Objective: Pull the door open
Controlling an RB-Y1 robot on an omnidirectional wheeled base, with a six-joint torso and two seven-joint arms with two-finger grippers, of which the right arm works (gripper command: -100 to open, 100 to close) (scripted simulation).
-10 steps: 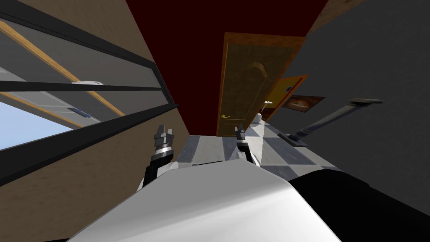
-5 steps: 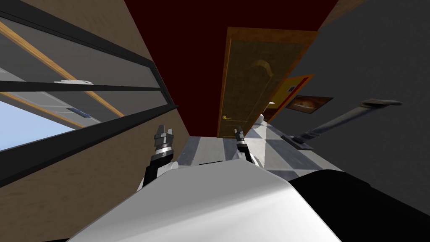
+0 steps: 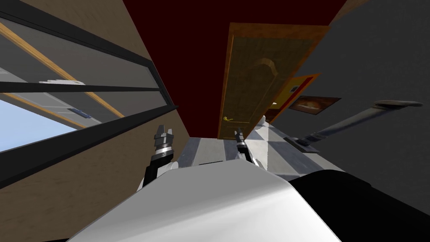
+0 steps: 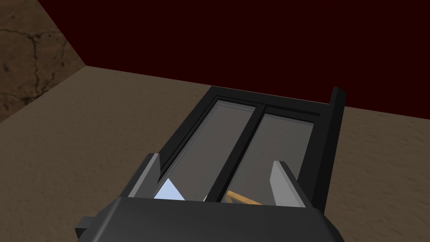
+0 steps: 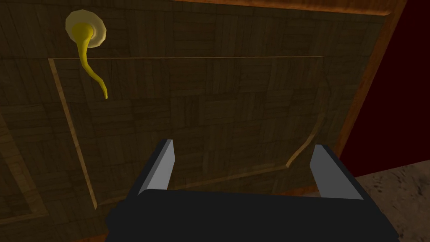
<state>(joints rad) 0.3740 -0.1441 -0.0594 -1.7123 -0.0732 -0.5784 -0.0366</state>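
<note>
Straight ahead of you, past the checkered floor (image 3: 273, 147), the brown panelled door (image 3: 252, 84) sits in an orange frame against a dark red wall. Yellow lever handle (image 5: 90, 63) on a round plate, near the door's left edge. Your right gripper (image 5: 243, 145) points at the door's panel, fingers spread wide, nothing between them. Handle is off to its left, clear of both fingers, no contact. Your left gripper (image 3: 163, 133) is held up near the tan wall on your left, fingers also wide apart, empty. Right of the door: a second orange door (image 3: 294, 90), a framed picture (image 3: 313, 103), and a long-handled grey tool (image 3: 348, 119) by the grey wall.
</note>
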